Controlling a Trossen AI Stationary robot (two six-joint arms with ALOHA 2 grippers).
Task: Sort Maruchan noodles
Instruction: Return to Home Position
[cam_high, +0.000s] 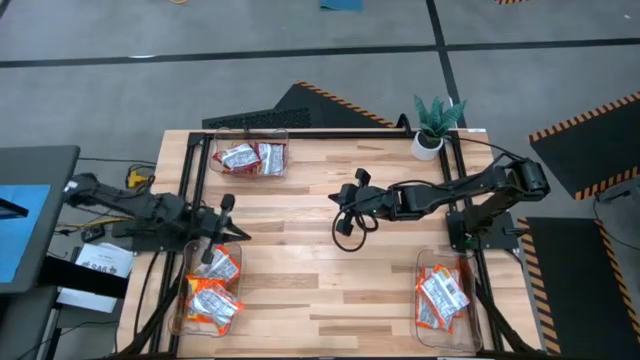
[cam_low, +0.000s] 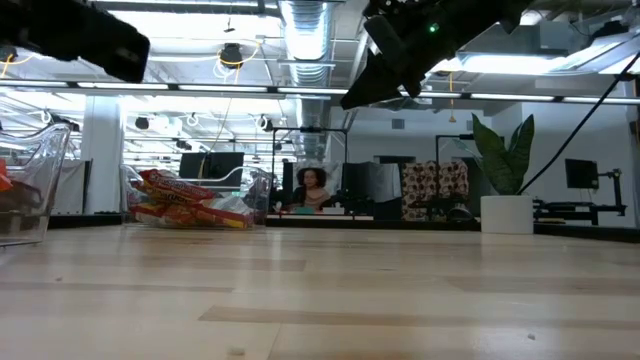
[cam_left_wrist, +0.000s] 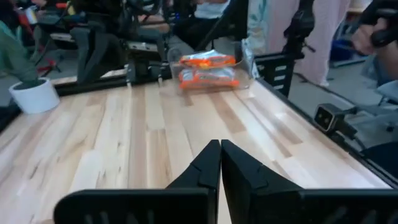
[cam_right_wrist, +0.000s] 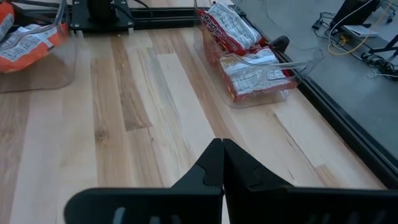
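Your left fingers (cam_left_wrist: 206, 168) and right fingers (cam_right_wrist: 209, 167) are closed, empty; noodle packets (cam_high: 212, 295) seemingly all lie in bins (cam_right_wrist: 308, 61), nearest the left.

From the worktop (cam_high: 300, 270) centre I have open board toward 6 and 12 o'clock. The 11 o'clock bin (cam_high: 250, 140), 7 o'clock bin (cam_high: 188, 325), 5 o'clock bin (cam_high: 445, 338) and a plant (cam_high: 432, 125) at 1 o'clock block the corners. The right end effector (cam_high: 342, 195), pinched closed, hangs over the middle.
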